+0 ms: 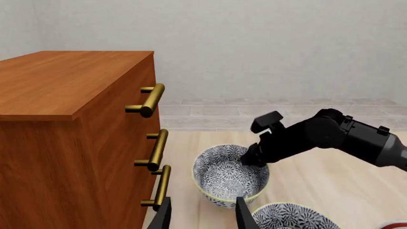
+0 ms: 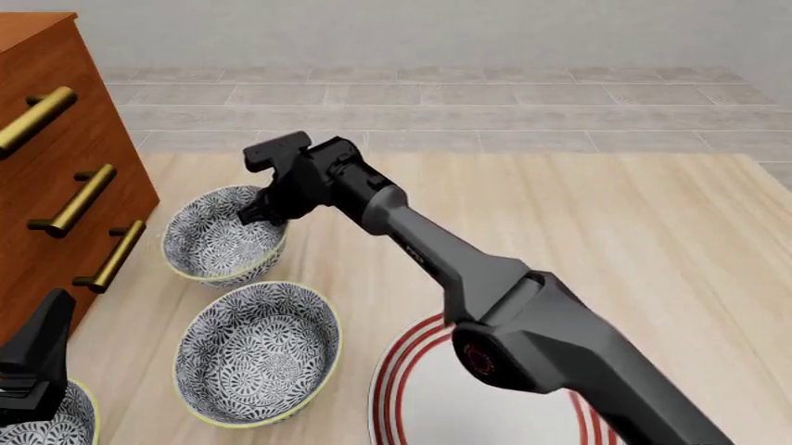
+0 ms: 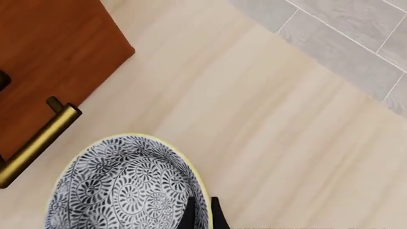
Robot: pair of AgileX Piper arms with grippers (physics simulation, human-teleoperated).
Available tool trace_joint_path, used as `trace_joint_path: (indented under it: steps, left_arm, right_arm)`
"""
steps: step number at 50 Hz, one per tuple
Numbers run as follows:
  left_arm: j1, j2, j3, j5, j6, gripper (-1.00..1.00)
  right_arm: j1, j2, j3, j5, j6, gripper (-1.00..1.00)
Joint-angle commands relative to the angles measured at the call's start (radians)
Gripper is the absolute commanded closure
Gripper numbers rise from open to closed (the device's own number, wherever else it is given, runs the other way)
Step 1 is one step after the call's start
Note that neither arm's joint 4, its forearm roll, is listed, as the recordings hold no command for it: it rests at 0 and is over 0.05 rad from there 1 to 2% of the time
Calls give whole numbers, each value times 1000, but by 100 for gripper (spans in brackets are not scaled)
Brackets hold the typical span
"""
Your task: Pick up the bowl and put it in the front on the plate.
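Observation:
The bowl [image 2: 213, 246], blue-and-white with a pale yellow rim, stands farthest back beside the wooden dresser. My right gripper [image 2: 259, 211] reaches across to it and pinches its rim. In the right wrist view the fingers [image 3: 190, 215] stand one inside and one outside the wall of the bowl [image 3: 121, 191], so the right gripper [image 3: 202, 214] is shut on it. The bowl [image 1: 222, 179] rests on the table. The plate [image 2: 399, 363], white with red rings, lies at the front under the right arm. My left gripper [image 1: 202, 217] is open and holds nothing. It hangs low at the front left [image 2: 50, 324].
A second matching bowl [image 2: 258, 352] sits in front of the held one, and a third [image 2: 50, 426] lies at the bottom left under the left gripper. The dresser [image 2: 62, 185] with brass handles [image 2: 81, 199] borders the left side. Grey tiled floor lies beyond the table.

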Motion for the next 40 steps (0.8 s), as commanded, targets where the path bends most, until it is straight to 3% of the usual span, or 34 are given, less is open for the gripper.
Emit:
trace_joint_path:
  steps: [1, 20, 25, 40]
  left_arm:
    - [0, 0, 0, 0, 0, -100]
    - [0, 0, 0, 0, 0, -100]
    - [0, 0, 0, 0, 0, -100]
    - [0, 0, 0, 0, 0, -100]
  right_arm:
    - [-40, -15, 2, 13, -17, 100]
    - [-55, -63, 30, 11, -28, 100]
    - [-45, -192, 286, -123, -17, 100]
    - [-50, -300, 448, -194, -27, 100]
